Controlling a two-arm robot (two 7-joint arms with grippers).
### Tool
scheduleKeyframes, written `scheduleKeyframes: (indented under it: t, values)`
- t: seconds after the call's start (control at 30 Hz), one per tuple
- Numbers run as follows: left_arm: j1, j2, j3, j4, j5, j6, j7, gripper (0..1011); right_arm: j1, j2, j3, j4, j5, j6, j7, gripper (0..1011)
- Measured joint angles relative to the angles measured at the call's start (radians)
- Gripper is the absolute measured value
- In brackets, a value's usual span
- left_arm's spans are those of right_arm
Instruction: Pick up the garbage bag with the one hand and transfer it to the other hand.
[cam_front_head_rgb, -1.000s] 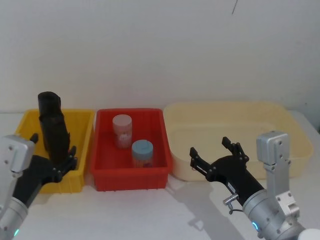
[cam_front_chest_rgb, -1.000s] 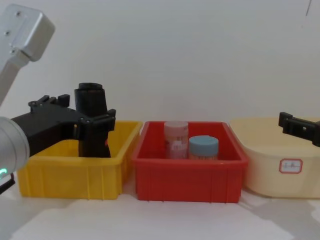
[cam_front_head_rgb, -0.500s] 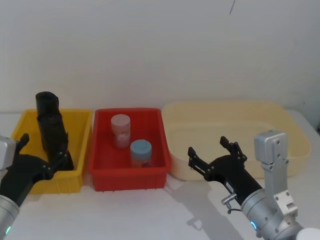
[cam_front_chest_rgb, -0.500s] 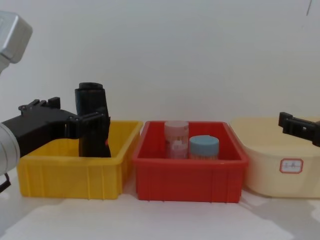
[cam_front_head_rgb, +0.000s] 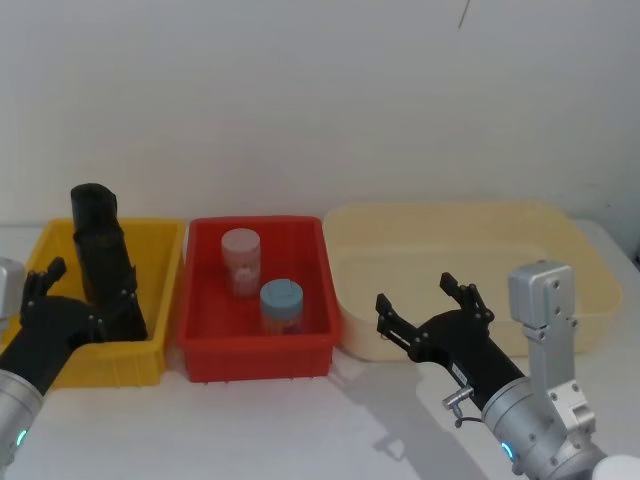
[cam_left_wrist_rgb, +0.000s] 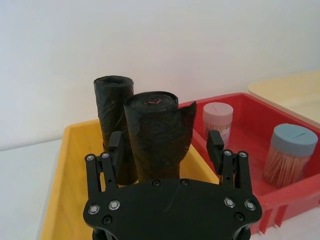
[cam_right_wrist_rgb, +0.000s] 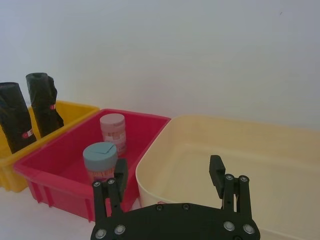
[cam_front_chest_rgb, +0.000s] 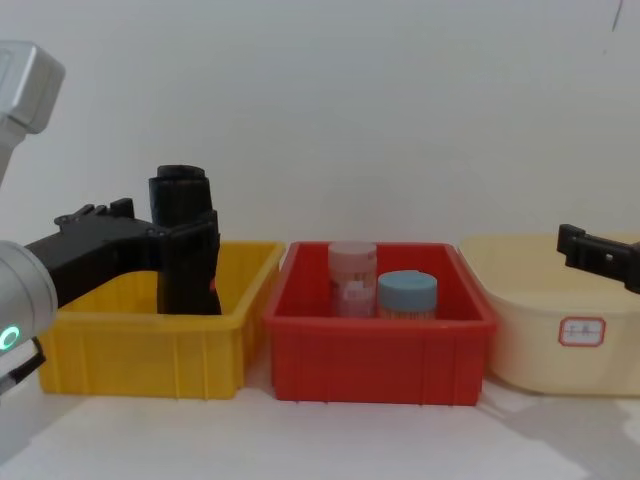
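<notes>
The garbage bag (cam_left_wrist_rgb: 112, 125), a tall black roll, stands in the yellow bin (cam_front_head_rgb: 160, 250) and rises above its rim (cam_front_head_rgb: 95, 210). Close in front of it stands a like black roll with a loose side flap (cam_left_wrist_rgb: 160, 135). My left gripper (cam_left_wrist_rgb: 165, 145) is open at the bin's near side (cam_front_head_rgb: 85, 290). In the left wrist view its fingers (cam_left_wrist_rgb: 116, 145) frame the flap roll, and I cannot tell whether they reach around it. My right gripper (cam_front_head_rgb: 417, 292) hangs open and empty by the front rim of the cream tub (cam_front_head_rgb: 560, 230).
A red bin (cam_front_head_rgb: 310, 240) sits between the yellow bin and the cream tub. It holds a pink-lidded jar (cam_front_head_rgb: 243, 260) and a blue-lidded jar (cam_front_head_rgb: 283, 305). A white wall stands close behind the bins. Bare white table lies in front of them.
My left gripper has moved to the left and slightly forward, still by the rolls, staying open. Both rolls still stand in the yellow bin. The right arm has not moved.
</notes>
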Motion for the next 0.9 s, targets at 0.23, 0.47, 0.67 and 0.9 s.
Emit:
scheduleKeyframes:
  t: [0.23,0.47,0.67,0.9]
  values:
    - [-0.036,-0.017,-0.003,0.051,-0.010,-0.009,-0.026,1000,0.000,0.000,0.000,0.000,0.000,0.000,0.000,1001]
    - [-0.069,-0.031,-0.004,0.095,-0.016,-0.012,-0.051,1000,0.000,0.000,0.000,0.000,0.000,0.000,0.000,1001]
    - [-0.101,-0.047,-0.004,0.137,-0.020,-0.014,-0.070,1000,0.000,0.000,0.000,0.000,0.000,0.000,0.000,1001]
    - [-0.131,-0.063,-0.009,0.180,-0.024,-0.022,-0.087,885,0.000,0.000,0.000,0.000,0.000,0.000,0.000,1001]
